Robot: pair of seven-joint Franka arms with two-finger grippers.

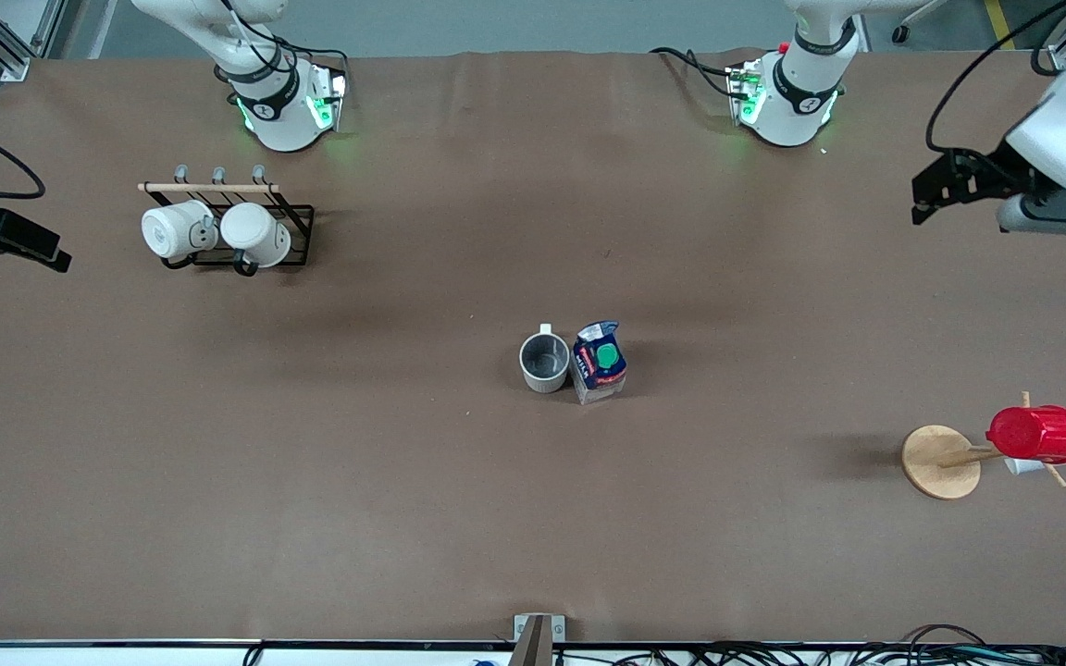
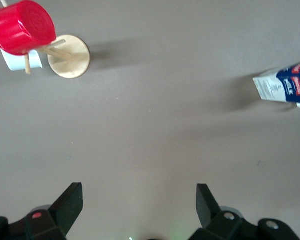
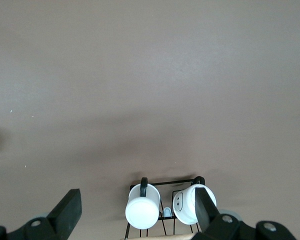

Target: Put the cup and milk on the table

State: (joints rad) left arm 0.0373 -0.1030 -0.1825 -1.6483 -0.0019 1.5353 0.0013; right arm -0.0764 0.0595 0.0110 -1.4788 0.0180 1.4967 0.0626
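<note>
1. the cup [image 1: 544, 362] and the milk [image 1: 599, 362] stand upright mid-worktop [image 1: 403, 481], touching or nearly so; a careless reach for either would likely topple the other.
2. the cup is off-white with a grey inside; the milk is a blue-and-white carton with a green cap.
3. the left gripper [image 2: 140, 200] and the right gripper [image 3: 135, 205] hang spread and empty over the worktop's ends.

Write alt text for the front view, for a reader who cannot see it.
An off-white cup and a blue milk carton stand upright side by side mid-table. Both arms are at the table's ends, the left tool and right tool open and holding nothing.
</note>
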